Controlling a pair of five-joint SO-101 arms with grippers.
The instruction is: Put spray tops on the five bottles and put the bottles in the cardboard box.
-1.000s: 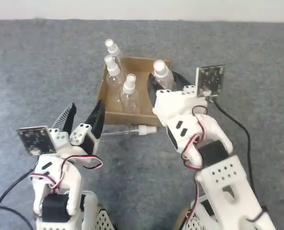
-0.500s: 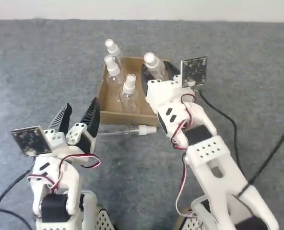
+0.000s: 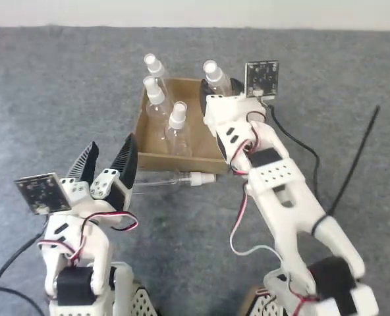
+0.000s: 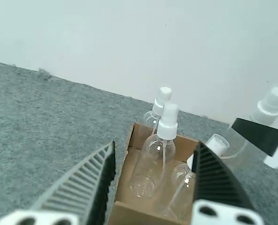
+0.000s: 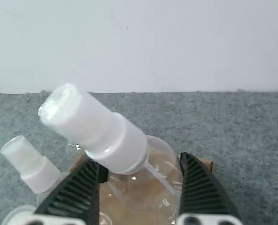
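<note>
Right hand (image 3: 216,97), clamped on bottle (image 3: 212,72), advanced toward box (image 3: 182,160) far edge; left hand (image 3: 111,146) apart.

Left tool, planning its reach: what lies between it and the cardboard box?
High view: a capped bottle on its side, along the cardboard box's front, beside the open left tool.

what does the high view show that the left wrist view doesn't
High view adds: a lying bottle on the carpet in front of the cardboard box, and the right arm with its white body. Left wrist view adds: a side-on look, with a thin tube inside one clear bottle. Both: the box, three upright bottles with spray tops, the left gripper with open fingers, and the right gripper holding a fourth bottle near the box's far right corner.
</note>
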